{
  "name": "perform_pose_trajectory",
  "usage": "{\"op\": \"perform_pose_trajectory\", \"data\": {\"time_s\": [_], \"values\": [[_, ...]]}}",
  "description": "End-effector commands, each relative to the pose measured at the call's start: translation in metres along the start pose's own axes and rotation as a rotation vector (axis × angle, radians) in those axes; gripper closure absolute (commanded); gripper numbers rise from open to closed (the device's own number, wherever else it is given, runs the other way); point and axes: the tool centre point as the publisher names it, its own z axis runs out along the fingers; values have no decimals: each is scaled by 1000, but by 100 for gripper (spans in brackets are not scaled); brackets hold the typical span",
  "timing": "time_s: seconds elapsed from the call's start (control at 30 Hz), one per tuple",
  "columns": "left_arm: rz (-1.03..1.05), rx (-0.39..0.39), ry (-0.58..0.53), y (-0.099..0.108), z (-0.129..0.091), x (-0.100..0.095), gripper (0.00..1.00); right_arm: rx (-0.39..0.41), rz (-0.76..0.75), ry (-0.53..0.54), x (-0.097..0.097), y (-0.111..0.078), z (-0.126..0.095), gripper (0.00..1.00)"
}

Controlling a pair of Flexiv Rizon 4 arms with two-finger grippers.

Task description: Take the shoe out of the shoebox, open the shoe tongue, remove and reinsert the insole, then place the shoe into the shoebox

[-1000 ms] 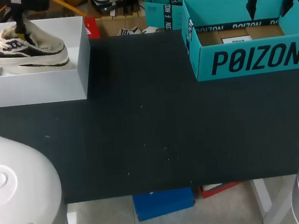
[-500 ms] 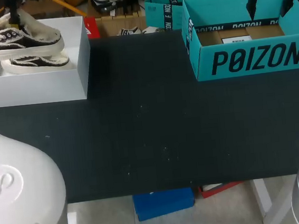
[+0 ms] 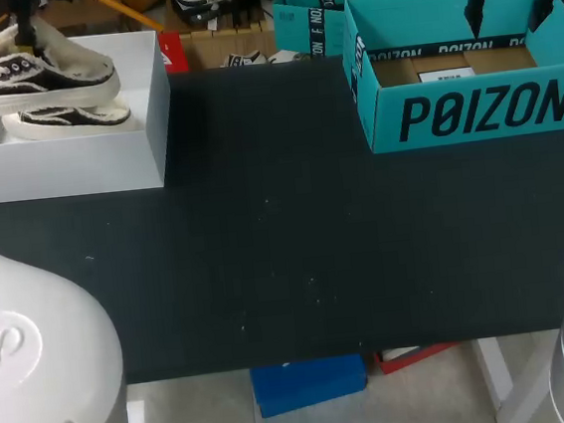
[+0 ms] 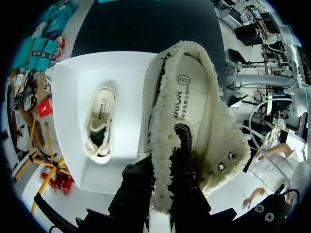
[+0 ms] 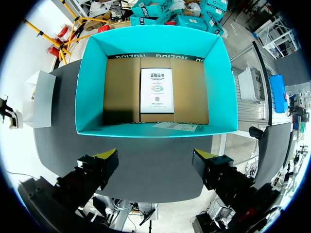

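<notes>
Shoe (image 3: 34, 75) up off its mate, lift now paused

Lift is the change: a second ago the shoe lies low in the white shoebox (image 3: 67, 162), pressed onto the second shoe (image 3: 68, 117). Half a second later it sits higher, with a gap beneath its sole. Between that frame and this one it barely moves, so the rise seems to have stalled or finished. For the task, I judge the first step to be underway but not complete. The shoe is free of its partner, yet in the head view it hangs above the box, not over the dark table (image 3: 286, 251) where the tongue and insole can be worked.

The left gripper (image 4: 163, 194) is clenched on the shoe. In the left wrist view its two dark fingers stand on either side of the frayed edge of the shoe's opening, one inside and one outside. The rest of the shoe stretches ahead of the fingers, insole showing. The second shoe lies beyond and to one side, on the box floor, well apart from the fingers.

The right gripper (image 5: 156, 158) has not shifted across the frames. It hovers released above the teal box (image 5: 155, 131), its yellow tips spread wide with nothing between them
</notes>
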Motion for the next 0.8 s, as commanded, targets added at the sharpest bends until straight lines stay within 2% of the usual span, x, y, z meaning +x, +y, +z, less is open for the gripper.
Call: {"op": "perform_pose_trajectory", "data": {"time_s": [0.03,0.5,0.6,0.8], "values": [[0,-2,-3,1,-2,2,100,1,0,0,0,1,0,0],[-8,-6,5,-1,1,6,100,1,0,0,0,1,0,0],[-21,-11,12,-13,2,12,100,1,0,0,0,1,0,0],[-36,-2,36,-54,5,23,100,1,0,0,0,1,0,0]]}}
